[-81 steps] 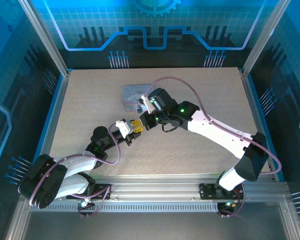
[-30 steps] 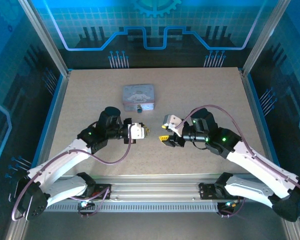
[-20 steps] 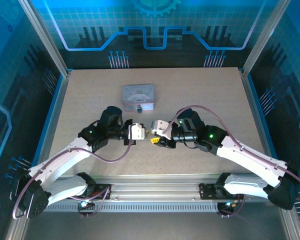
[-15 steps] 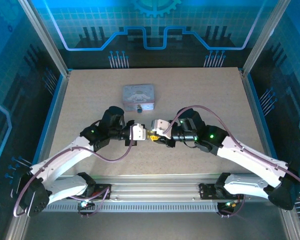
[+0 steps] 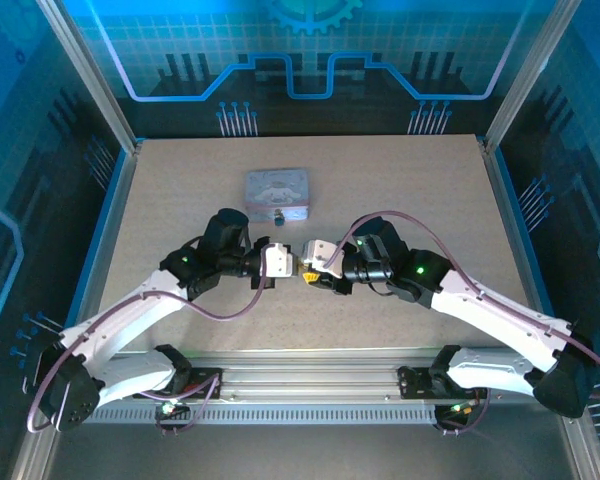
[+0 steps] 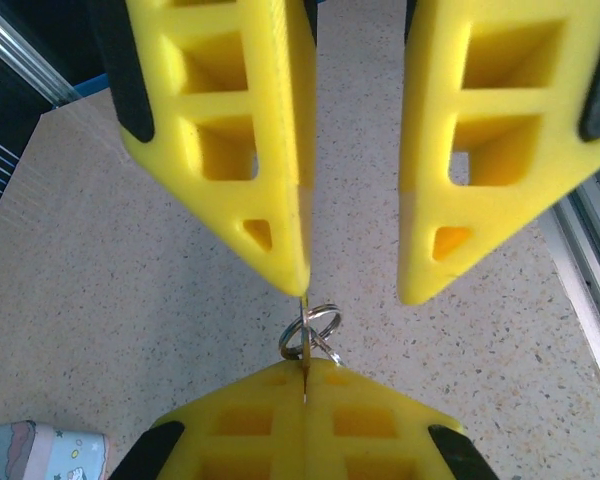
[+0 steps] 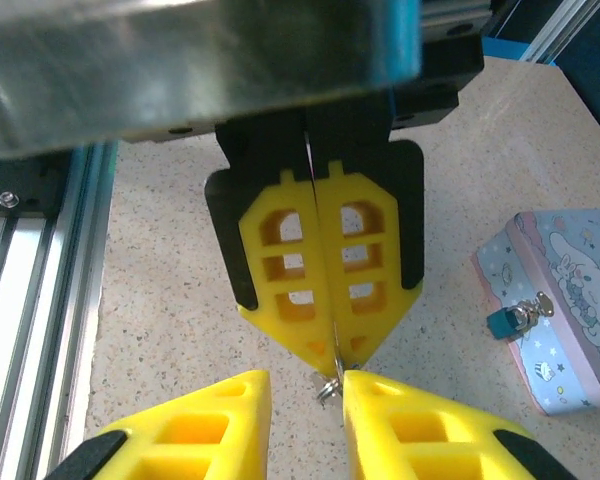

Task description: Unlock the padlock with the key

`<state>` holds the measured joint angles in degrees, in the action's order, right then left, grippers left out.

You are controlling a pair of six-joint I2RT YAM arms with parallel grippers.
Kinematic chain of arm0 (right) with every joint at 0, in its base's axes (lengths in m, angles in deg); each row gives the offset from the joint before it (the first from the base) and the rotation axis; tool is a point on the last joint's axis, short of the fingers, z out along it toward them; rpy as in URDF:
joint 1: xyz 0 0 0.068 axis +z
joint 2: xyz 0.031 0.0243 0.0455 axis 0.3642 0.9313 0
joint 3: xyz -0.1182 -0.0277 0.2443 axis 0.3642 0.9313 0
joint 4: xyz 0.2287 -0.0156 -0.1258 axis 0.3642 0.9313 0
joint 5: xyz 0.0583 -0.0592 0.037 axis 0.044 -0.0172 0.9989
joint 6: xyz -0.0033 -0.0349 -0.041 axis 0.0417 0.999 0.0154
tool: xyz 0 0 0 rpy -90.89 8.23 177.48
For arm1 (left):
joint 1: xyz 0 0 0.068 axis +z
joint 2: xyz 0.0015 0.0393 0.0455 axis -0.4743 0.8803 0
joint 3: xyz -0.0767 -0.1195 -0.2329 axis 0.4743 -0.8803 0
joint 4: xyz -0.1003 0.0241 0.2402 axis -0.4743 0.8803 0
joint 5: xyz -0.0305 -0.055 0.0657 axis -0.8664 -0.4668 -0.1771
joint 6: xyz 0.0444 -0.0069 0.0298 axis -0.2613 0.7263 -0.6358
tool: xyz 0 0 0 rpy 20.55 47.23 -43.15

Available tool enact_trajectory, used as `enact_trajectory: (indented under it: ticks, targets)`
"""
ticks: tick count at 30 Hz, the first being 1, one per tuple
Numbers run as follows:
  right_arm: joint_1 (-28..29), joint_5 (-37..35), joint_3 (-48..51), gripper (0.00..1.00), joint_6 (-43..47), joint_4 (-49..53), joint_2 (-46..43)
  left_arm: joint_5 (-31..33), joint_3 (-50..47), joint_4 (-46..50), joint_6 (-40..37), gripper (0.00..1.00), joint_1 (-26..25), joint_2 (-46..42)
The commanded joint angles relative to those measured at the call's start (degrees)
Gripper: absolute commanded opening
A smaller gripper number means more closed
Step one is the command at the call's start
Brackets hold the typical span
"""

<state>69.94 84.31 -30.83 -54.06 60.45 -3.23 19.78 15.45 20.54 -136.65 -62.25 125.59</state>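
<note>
Left gripper (image 7: 330,345), seen head-on from the right wrist: its two yellow fingers are pressed flat together, pinching the key (image 6: 304,345). The key is a thin dark sliver, and its small wire ring pokes out past the fingertips. Tip to tip with it is the right gripper (image 6: 352,292), its fingers spread with a clear gap. They straddle the ring end of the key. One fingertip is right at the key and the other stands off, so nothing is clamped on that side.

The two grippers meet above the speckled table (image 5: 180,200), near its middle. Beyond them, toward the far side, sits a pale cartoon-printed tin (image 7: 570,300). The padlock (image 7: 500,323), a tiny blue body with a silvery shackle, hangs at the tin's front clasp, well apart from the key. It looks locked, though it is too small to be sure.

The step in hand reads as a handover or regrip of the key between the arms, before any approach to the lock. Next, the right fingers need to close squarely on the ring end before the left lets go, leaving the blade free for the keyhole. A slanted pinch could twist or drop so thin a key.
</note>
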Motion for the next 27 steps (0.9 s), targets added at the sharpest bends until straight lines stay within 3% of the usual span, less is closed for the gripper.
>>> enact_trajectory:
  ticks: [1, 12, 23, 25, 26, 27]
  targets:
    - [-0.6, 0.3, -1.9, 0.23, 0.9, 1.3, -0.5, -2.5, 0.1, 1.3, -0.1, 0.00, -0.4, -1.7]
    - [-0.6, -1.0, -4.0, 0.27, 1.2, 2.0, 2.3, -3.0, 0.1, 1.8, -0.2, 0.00, -0.5, -0.9]
    - [-0.3, -3.9, -4.1, 0.00, 2.9, 2.2, 4.7, -2.8, -0.4, 1.2, 1.7, 0.00, -0.4, -2.2]
    - [-0.3, -5.1, -3.2, 0.00, 3.4, 0.8, 4.5, -1.9, -1.1, -0.7, 3.6, 0.00, -0.5, -3.5]
    - [-0.2, -5.7, -2.4, 0.00, 3.5, -0.3, 4.2, -1.2, -1.6, -1.8, 4.9, 0.03, -0.5, -4.1]
    - [-0.1, -6.5, -1.3, 0.00, 3.7, -2.2, 3.6, 0.0, -2.3, -3.4, 7.2, 0.13, -0.5, -5.0]
